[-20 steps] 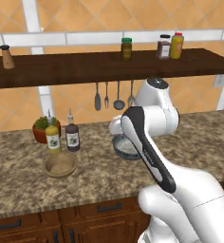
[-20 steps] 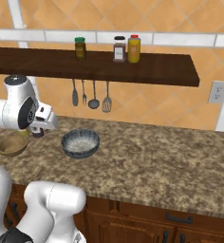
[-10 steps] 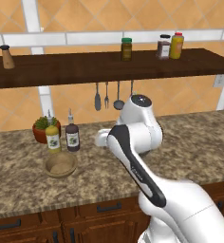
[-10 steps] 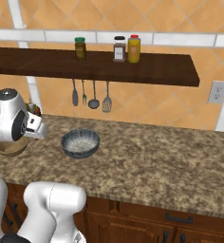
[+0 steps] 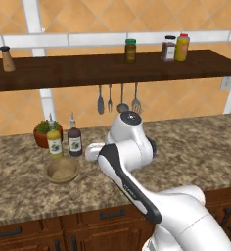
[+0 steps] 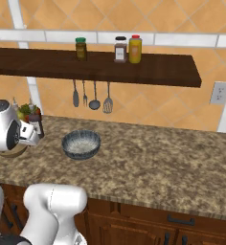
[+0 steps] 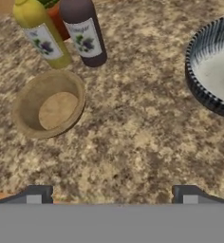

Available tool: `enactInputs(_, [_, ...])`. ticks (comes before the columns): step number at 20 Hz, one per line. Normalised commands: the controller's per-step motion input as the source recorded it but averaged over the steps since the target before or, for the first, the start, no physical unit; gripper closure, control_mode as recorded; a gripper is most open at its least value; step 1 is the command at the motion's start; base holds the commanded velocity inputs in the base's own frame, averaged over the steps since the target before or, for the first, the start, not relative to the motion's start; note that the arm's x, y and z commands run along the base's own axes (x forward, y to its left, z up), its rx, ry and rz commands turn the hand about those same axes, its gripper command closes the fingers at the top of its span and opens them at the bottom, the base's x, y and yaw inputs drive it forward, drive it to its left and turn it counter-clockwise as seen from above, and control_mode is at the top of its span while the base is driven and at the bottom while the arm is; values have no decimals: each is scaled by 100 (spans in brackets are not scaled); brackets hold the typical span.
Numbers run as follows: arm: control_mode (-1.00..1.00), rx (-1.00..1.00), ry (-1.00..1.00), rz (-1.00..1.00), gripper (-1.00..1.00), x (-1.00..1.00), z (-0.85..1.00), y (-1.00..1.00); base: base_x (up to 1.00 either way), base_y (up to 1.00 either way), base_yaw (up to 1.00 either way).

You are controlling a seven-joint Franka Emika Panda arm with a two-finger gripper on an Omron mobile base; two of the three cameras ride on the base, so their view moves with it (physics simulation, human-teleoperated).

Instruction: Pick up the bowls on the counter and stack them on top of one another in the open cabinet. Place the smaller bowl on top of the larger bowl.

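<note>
Gripper [image 7: 112, 192] is seen spread wide with nothing held, fingertips poking up at the bottom of the hand view over bare granite. Over the last second the arm has been swung leftward and lowered, so the hand has been brought from near the larger bowl toward the smaller one. That's probably a lineup for a first pick, though neither bowl has been touched yet, so the stacking hasn't been started.

Going left to right along the counter [image 5: 19, 196]: a red-brown plant pot [image 5: 40, 137] is parked near the back edge toward the left end, with a yellow bottle [image 5: 54, 142] and a dark bottle [image 5: 74, 141] just in front of it. The smaller bowl [image 5: 62, 169] is set just in front of those bottles, upright, tan and shallow with a plain beige inside. The larger bowl [image 6: 81, 144] is placed further right, well apart from it, dark blue-grey with ribbed sides and a pale speckled inside.

The open cabinet [image 6: 153, 72] above is occupied only by jars and shakers, so plenty of shelf is left.
</note>
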Motion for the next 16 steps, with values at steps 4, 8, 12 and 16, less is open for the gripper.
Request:
enactInputs(4, [-100,-1,5,0,-100,49,-19,34,0,0,0])
enactInputs(8, [-100,0,13,0,-100,43,-27,23,0,0,0])
enactInputs(12, [-100,0,12,0,-100,36,-7,17,0,0,0])
enactInputs(16, [-100,0,11,0,-100,28,-19,34,0,0,0])
